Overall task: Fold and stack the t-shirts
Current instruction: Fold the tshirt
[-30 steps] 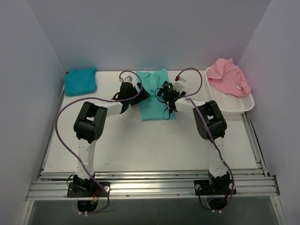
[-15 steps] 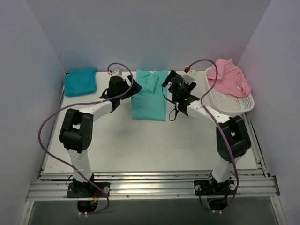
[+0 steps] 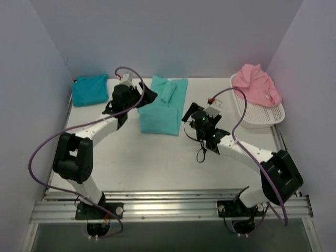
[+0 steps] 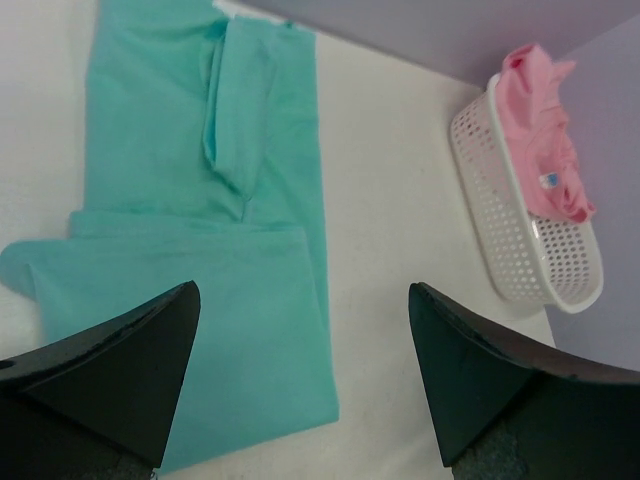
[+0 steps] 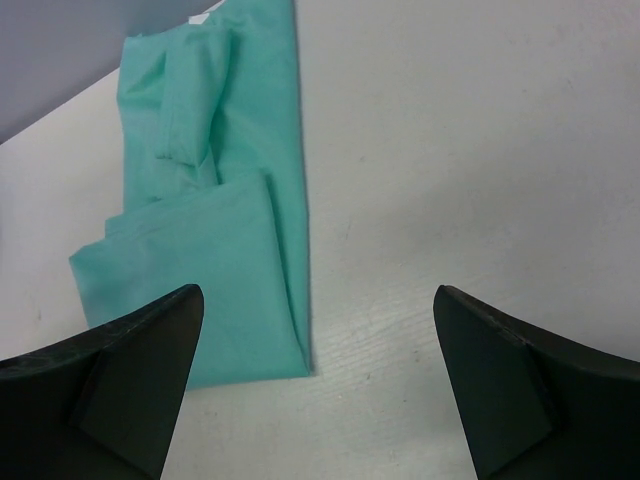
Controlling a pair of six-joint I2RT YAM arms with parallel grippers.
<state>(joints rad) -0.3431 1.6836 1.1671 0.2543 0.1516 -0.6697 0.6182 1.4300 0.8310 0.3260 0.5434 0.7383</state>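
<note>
The sea-green t-shirt [image 3: 161, 106] lies flat at the table's back middle, folded into a long strip with a sleeve tucked on top. It also shows in the left wrist view [image 4: 200, 200] and the right wrist view [image 5: 210, 230]. My left gripper [image 3: 148, 96] is open and empty at the shirt's left edge [image 4: 300, 380]. My right gripper [image 3: 188, 113] is open and empty just right of the shirt's near corner [image 5: 315, 390]. The turquoise-blue t-shirt [image 3: 90, 90] lies folded at the back left. The pink t-shirt [image 3: 256, 85] is bunched in the basket [image 4: 545, 130].
The white mesh basket [image 3: 265, 115] stands at the back right by the wall; it also shows in the left wrist view [image 4: 500, 230]. Purple cables loop off both arms. Walls close in the left, back and right.
Both grippers have come off the sea-green shirt. The left arm swung left, the right arm drew back toward the near right. The shirt has shifted left and lies flat.
</note>
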